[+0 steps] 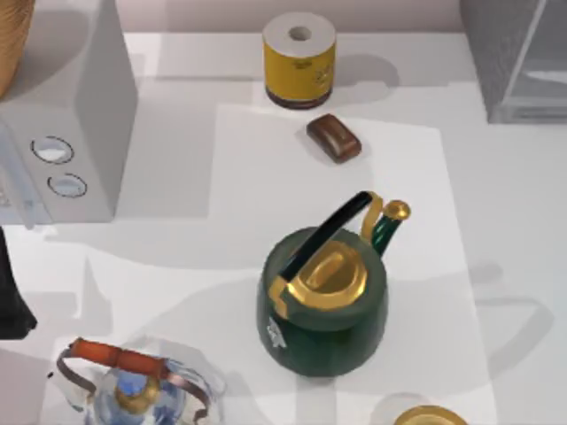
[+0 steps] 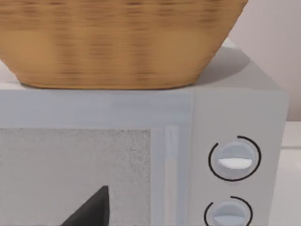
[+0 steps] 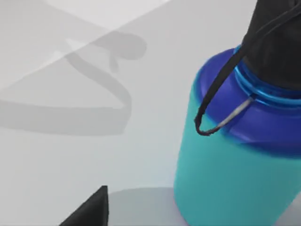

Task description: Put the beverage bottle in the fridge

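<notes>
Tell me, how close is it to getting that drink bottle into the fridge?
Nothing looks done yet. The right wrist view shows the blue and teal beverage bottle standing on the table, close to that camera, not visibly gripped. The fridge sits at the table's far right corner. Grasping the bottle, carrying it over and placing it inside all remain.

Left arm parked dark at the table's left edge in the top view, one dark fingertip poking into the left wrist view, another dark fingertip into the right wrist view.
</notes>
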Controlling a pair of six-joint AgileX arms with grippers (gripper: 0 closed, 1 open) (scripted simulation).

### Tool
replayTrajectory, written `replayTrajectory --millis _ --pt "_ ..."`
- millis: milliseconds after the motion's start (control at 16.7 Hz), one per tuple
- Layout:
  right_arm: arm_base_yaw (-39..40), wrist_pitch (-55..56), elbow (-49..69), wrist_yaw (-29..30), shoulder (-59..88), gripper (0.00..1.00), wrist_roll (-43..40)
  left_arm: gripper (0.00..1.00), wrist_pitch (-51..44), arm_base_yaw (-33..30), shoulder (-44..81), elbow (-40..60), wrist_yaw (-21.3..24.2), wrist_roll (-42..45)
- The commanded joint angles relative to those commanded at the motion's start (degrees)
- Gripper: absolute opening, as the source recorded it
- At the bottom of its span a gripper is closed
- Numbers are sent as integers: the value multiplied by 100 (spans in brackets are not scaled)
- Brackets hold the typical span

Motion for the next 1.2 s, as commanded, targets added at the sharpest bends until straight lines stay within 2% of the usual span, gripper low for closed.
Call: replayTrajectory --millis 180,660,900,1200 --pt "-139 -174 75 -386 375 100 -296 100 0 0 0 0 0 0" --pt "-112 -77 -44 -413 324 100 -188 100 0 0 0 0 0 0" --pt "190 618 -33 -456 252 100 565 100 0 0 0 0 0 0" --pt "734 2299 -334 -416 315 100 2011 100 0 0 0 0 0 0"
